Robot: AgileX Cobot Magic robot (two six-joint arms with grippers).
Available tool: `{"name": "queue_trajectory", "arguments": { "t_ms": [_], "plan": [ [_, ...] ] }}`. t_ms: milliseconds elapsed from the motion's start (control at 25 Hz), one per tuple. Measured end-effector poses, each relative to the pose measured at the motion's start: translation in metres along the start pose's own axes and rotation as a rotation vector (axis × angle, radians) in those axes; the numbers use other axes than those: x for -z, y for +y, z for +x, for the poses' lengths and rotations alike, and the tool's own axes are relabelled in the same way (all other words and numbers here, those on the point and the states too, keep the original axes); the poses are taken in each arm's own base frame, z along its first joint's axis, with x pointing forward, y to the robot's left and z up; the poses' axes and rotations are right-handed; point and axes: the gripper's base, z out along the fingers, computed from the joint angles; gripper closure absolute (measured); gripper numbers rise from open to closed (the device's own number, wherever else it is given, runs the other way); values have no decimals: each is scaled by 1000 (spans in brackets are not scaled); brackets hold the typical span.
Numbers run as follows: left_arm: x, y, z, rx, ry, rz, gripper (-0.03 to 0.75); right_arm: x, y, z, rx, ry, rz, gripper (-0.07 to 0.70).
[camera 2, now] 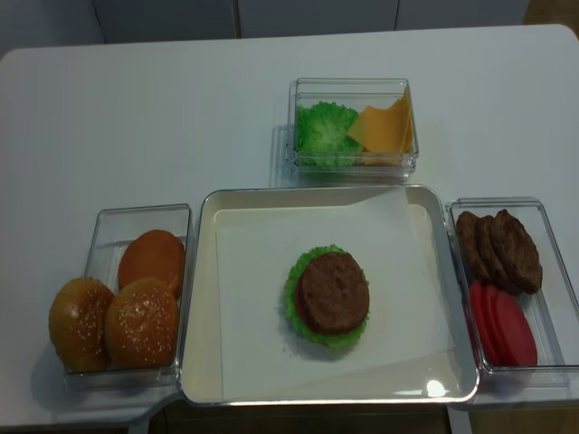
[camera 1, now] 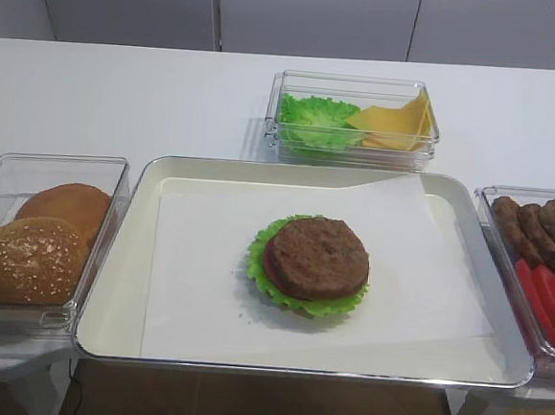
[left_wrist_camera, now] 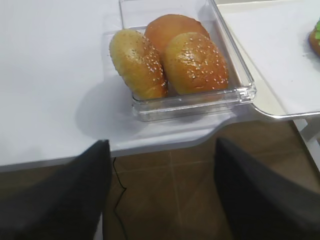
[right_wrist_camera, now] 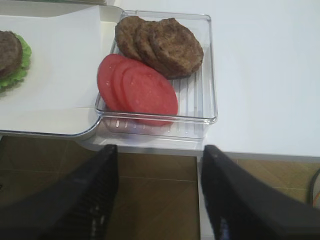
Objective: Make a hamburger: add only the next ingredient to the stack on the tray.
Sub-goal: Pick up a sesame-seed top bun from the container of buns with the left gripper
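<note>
The stack (camera 1: 317, 259) (camera 2: 333, 294) of green lettuce, red tomato and a brown patty lies mid-tray on white paper in the silver tray (camera 1: 104, 328) (camera 2: 204, 298). Two sesame bun tops (left_wrist_camera: 195, 62) (left_wrist_camera: 137, 62) (camera 2: 142, 323) and a smooth bun (left_wrist_camera: 172, 25) fill the clear box at the left. In the left wrist view my left gripper (left_wrist_camera: 160, 144) hangs open and empty over the floor, just in front of that box. In the right wrist view my right gripper (right_wrist_camera: 160, 148) is open too, below the table edge near the patty box. Neither gripper shows in the high views.
A clear box (camera 1: 353, 122) with lettuce and cheese stands behind the tray. At the right, another clear box (right_wrist_camera: 200, 107) (camera 2: 554, 271) holds loose patties (right_wrist_camera: 165, 45) and tomato slices (right_wrist_camera: 140, 90). The table's front edge (left_wrist_camera: 150, 145) runs close to both grippers.
</note>
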Motion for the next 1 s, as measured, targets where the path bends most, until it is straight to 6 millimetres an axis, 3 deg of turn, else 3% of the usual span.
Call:
{"name": "queue_trajectory", "arguments": {
  "t_ms": [200, 360, 720, 1000],
  "plan": [
    [8, -1, -7, 66, -56, 6, 238, 0, 0, 0, 0, 0, 0, 227],
    [3, -1, -25, 75, -8, -5, 238, 0, 0, 0, 0, 0, 0, 227],
    [-50, 3, -73, 171, 254, -43, 238, 0, 0, 0, 0, 0, 0, 227],
    [-87, 5, -114, 205, 328, -59, 238, 0, 0, 0, 0, 0, 0, 227]
  ]
}}
